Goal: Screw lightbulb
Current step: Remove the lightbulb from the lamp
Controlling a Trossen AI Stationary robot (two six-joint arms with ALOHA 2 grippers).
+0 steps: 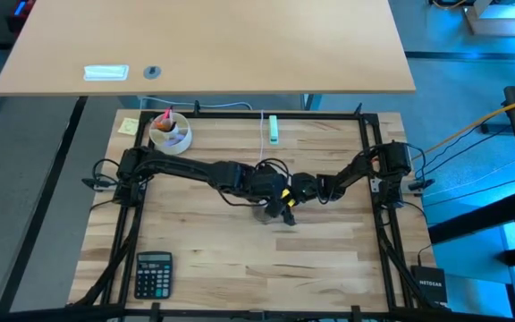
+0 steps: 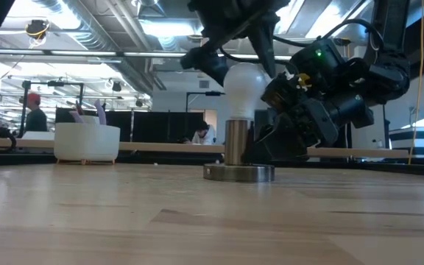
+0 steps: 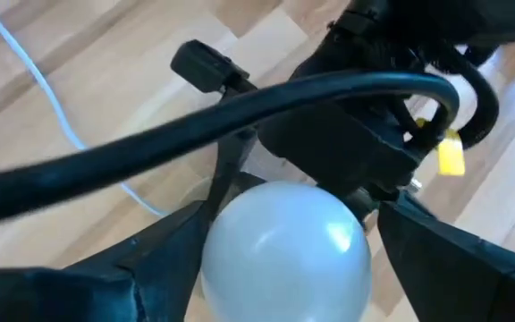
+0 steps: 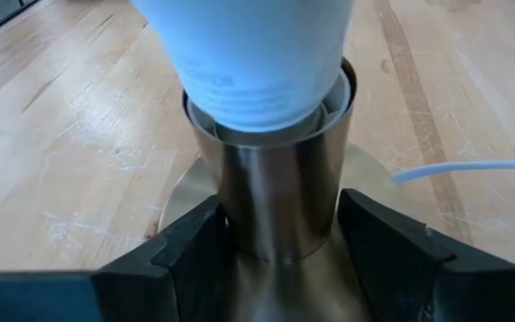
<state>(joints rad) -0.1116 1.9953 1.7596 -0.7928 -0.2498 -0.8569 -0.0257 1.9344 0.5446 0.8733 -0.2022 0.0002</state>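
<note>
The lightbulb (image 2: 245, 87) sits in the metal socket (image 4: 280, 201) mid-tabletop, with the left tool (image 3: 284, 246) clamped on its head. The right tool (image 4: 280, 237) grips the socket's stem. If that lower grip slips, I judge the socket would spin and the threads could bind.

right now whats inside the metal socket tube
The lightbulb sits in the socket tube, its neck inside the rim. The screw base is hidden by the tube wall. The right gripper flanks the tube; the left gripper brackets the bulb head.

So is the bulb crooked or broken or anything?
Nothing stands out. The bulb stands upright in the metal socket, unbroken. The left gripper has its fingers around the bulb's head, and the right gripper has its fingers on either side of the socket. Nothing is spilled on the table.
</note>
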